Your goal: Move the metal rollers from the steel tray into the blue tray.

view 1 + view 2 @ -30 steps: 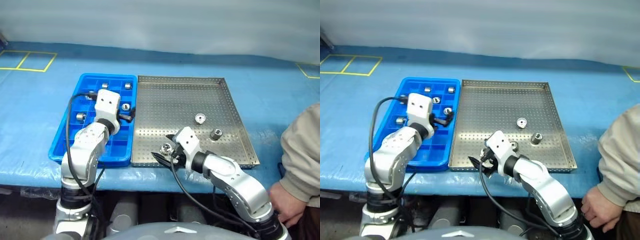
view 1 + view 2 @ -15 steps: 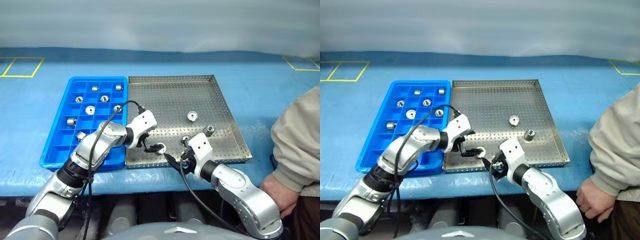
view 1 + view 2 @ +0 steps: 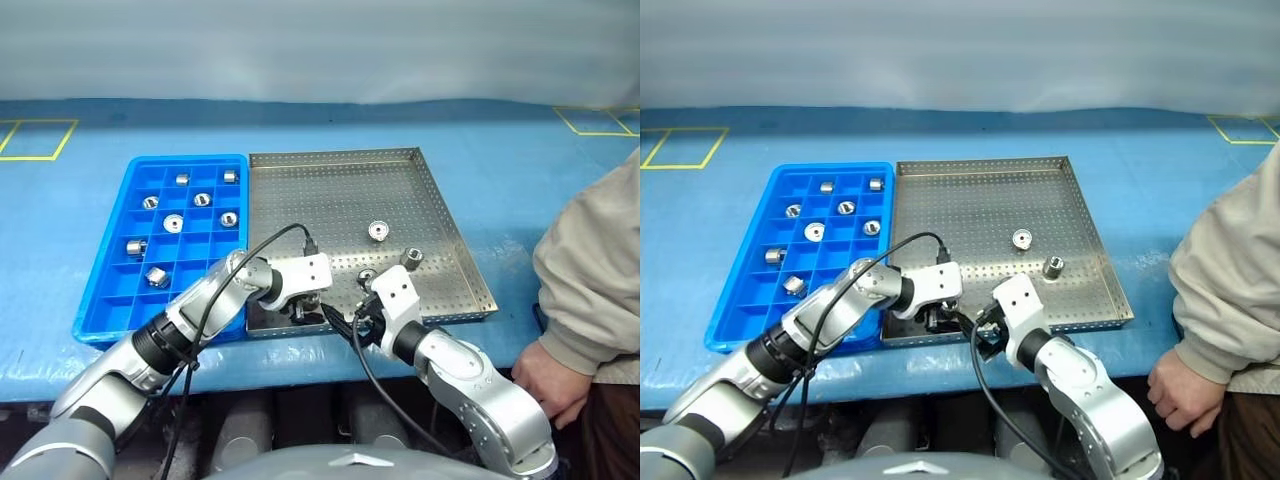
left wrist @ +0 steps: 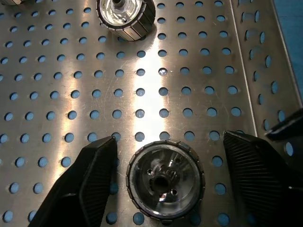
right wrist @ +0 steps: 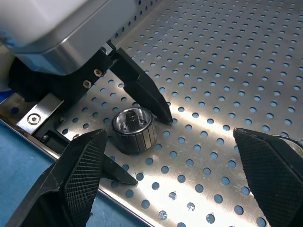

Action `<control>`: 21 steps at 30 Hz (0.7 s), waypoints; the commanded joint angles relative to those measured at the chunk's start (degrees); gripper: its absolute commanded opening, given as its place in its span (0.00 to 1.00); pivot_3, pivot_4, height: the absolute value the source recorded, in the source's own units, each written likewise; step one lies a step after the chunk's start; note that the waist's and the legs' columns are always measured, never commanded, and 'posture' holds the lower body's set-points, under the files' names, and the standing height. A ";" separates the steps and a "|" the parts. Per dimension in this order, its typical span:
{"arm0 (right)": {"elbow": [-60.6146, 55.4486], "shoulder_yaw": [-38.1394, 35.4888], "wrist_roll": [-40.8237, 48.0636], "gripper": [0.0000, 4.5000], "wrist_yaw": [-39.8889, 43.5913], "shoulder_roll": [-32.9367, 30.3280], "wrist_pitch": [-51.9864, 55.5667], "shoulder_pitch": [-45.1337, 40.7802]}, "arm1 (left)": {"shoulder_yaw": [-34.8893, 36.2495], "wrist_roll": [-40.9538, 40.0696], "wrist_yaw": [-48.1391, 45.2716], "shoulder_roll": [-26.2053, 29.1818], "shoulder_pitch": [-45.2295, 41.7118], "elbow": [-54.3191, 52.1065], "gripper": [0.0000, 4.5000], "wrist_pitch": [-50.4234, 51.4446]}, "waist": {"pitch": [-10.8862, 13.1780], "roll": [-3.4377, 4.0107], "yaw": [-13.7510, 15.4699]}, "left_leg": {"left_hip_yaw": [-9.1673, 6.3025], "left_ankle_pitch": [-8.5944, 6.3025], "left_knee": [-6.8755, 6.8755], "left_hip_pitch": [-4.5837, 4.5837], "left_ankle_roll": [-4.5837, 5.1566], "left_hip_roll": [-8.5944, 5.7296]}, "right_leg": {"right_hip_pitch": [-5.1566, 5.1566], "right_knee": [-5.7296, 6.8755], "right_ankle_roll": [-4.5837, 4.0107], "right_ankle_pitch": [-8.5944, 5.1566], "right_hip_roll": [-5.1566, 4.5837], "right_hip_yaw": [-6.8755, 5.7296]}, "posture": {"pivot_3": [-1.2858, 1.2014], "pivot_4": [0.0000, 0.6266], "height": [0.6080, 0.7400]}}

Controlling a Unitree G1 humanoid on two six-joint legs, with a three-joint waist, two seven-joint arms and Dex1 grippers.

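step: pick-up of a metal roller (image 4: 165, 178) at the near edge of the steel tray (image 3: 420, 190) | left gripper (image 4: 165, 182) astride it, fingers (image 4: 92, 175) apart, not touching | right gripper (image 5: 175, 175) spread wide, empty, just beside | next: close, lift, carry left to the blue tray (image 3: 95, 285), which already holds several

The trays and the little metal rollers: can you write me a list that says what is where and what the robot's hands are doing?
blue tray: left of the steel tray, eight rollers in its compartments
steel tray: four rollers on its holed floor
nearest roller: upright near the steel tray's front rim, between the left gripper's fingers
left gripper: fingers either side of that roller, gaps visible, not clamped yet
right gripper: open wide, close by, holding nothing
person's hand: resting at the table's right edge
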 commanded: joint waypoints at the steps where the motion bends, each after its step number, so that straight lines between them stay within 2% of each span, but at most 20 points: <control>1: -0.96 0.13 0.03 1.00 0.20 0.18 -1.49 -0.98 | 0.18 1.59 -1.18 2.29 0.46 -3.80 0.56 -0.07 | 0.00 0.00 -0.06 | 0.00 0.00 0.00 0.00 0.00 0.00 | 0.00 0.00 0.00 0.00 0.01 0.01 | 0.49 0.24 1.00; 3: -0.65 0.21 0.12 1.00 0.42 0.25 -1.75 -1.27 | 1.15 1.53 -1.23 3.02 0.79 -5.22 0.40 0.77 | 0.00 0.01 -0.11 | 0.02 0.00 0.00 0.02 0.00 0.02 | -0.01 0.02 0.00 0.00 0.02 0.04 | 0.50 0.24 1.00; 4: -0.49 0.23 0.17 1.00 0.56 0.25 -1.86 -1.42 | 1.92 1.36 -0.85 3.17 0.91 -5.98 0.38 1.50 | 0.00 0.02 -0.04 | 0.02 0.00 0.00 0.02 0.00 0.02 | -0.01 0.03 0.00 0.00 0.02 0.03 | 0.50 0.24 1.00; 6: 0.03 0.66 0.16 1.00 1.06 0.20 -1.98 -2.34 | 6.16 0.46 1.90 2.64 1.49 -8.12 0.38 4.61 | 0.00 0.02 0.06 | 0.02 0.00 0.00 0.02 0.00 0.01 | -0.01 0.03 0.01 0.00 0.02 0.03 | 0.51 0.24 1.00; 10: 0.96 1.34 0.60 1.00 2.20 0.28 -2.10 -4.52 | 18.67 -2.14 10.40 -2.69 3.78 -13.12 0.38 12.99 | 0.01 0.02 0.57 | 0.00 0.00 0.07 -0.02 0.01 0.01 | -0.01 0.03 0.06 0.03 0.00 0.02 | 0.53 0.24 1.00; 13: 2.84 2.28 0.91 1.00 4.05 0.23 -2.07 -7.80 | 31.45 -1.05 21.81 -10.73 7.12 -18.77 0.38 19.70 | 0.02 0.03 0.79 | -0.02 0.00 0.07 0.00 0.01 0.01 | 0.02 0.03 0.11 0.06 0.01 0.01 | 0.56 0.24 1.00; 15: 4.69 3.21 1.13 1.00 5.80 0.05 -2.20 -10.78 | 37.90 2.60 30.58 -15.86 9.53 -22.68 0.38 24.23 | 0.02 0.02 0.91 | -0.02 0.00 0.07 0.02 0.02 0.00 | 0.05 0.01 0.29 0.16 0.02 0.04 | 0.58 0.24 1.00; 18: 7.57 5.03 1.26 1.00 8.66 -0.14 -2.82 -15.06 | 42.80 6.78 39.55 -20.51 13.83 -28.40 0.38 26.45 | 0.03 0.01 1.66 | -0.05 0.00 0.05 0.09 0.01 -0.01 | 0.10 0.03 0.44 0.26 0.08 0.03 | 0.61 0.24 1.00; 21: 10.88 7.19 1.33 1.00 11.69 0.36 -3.81 -19.37 | 45.67 11.33 48.22 -24.80 19.40 -33.36 0.38 24.30 | 0.03 0.01 3.45 | -0.10 0.01 0.02 0.10 0.00 0.00 | 0.10 0.06 0.42 0.26 0.09 0.01 | 0.64 0.24 1.00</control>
